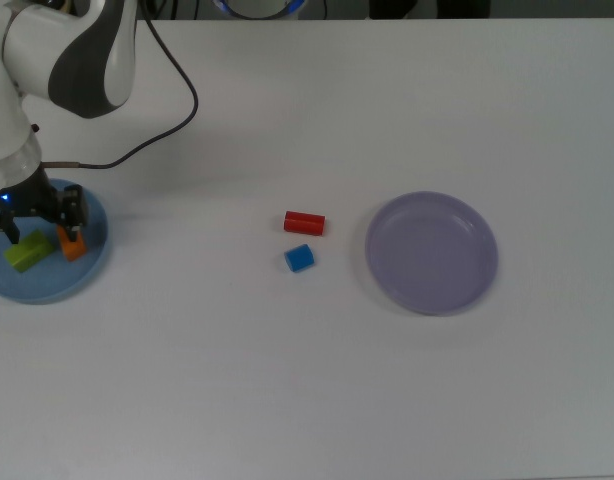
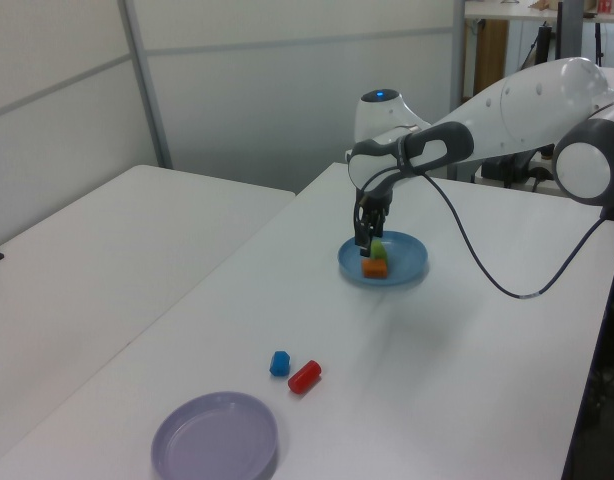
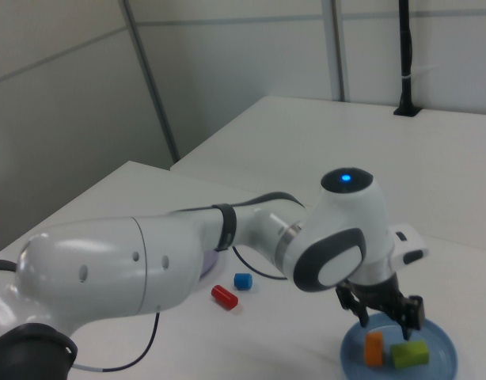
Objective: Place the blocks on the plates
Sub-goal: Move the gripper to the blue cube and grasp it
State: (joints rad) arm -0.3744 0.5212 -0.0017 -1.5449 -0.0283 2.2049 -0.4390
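The lime-green brick and the orange brick lie side by side on the light blue plate at the top view's left edge. My gripper hovers just above them, open, with nothing between its fingers. In the left view the gripper hangs over the same plate. The red cylinder and the blue cube rest on the bare table near the middle. The lavender plate holds nothing.
A black cable trails from the arm across the table's far left in the top view. White table surface stretches around the blocks and plates. A second white table stands on the left view's left.
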